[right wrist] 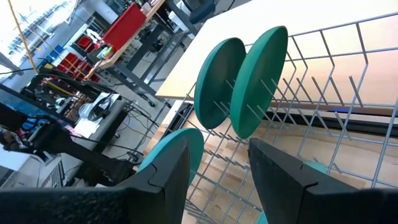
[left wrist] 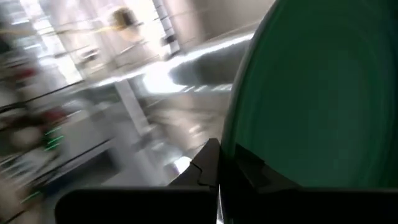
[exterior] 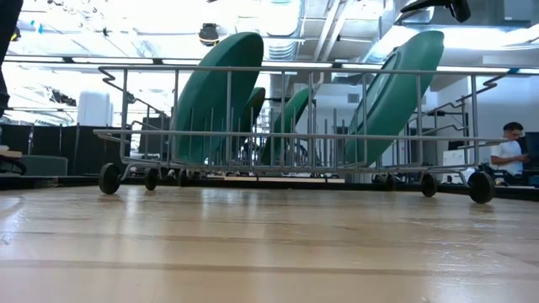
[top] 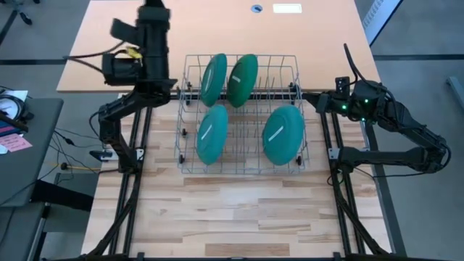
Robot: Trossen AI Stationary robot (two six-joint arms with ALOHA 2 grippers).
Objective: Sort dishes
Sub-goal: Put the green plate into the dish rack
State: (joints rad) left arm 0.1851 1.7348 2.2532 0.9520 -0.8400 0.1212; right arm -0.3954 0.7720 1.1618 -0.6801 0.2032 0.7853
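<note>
A wire rack [top: 241,168] stands mid-table with several plates upright between its prongs. In the far row are a teal one [top: 214,78] and a dark green one [top: 243,78]. In the near row are two teal ones [top: 212,134] [top: 283,134]. My left arm [top: 154,43] is raised at the far left. Its gripper [left wrist: 217,177] shows only in the left wrist view, shut on a dark green plate [left wrist: 317,93]. My right gripper [right wrist: 217,168] waits open at the rack's right side [top: 330,101], holding nothing. My left gripper pinches the dark green plate at its rim [left wrist: 233,146] between the two shut fingers. The plate stands out ahead of the fingers with its face turned sideways. It is lifted clear, with only the room behind it. The picture is blurred, so more cannot be told.
The rack rests on small black wheels [exterior: 109,178]. Bare wooden tabletop [top: 232,217] lies between the rack and the near edge, and a tan board [top: 217,29] lies behind it. A person [exterior: 509,150] sits beyond the table's right side. Cables and a box [top: 119,67] sit by the left arm.
</note>
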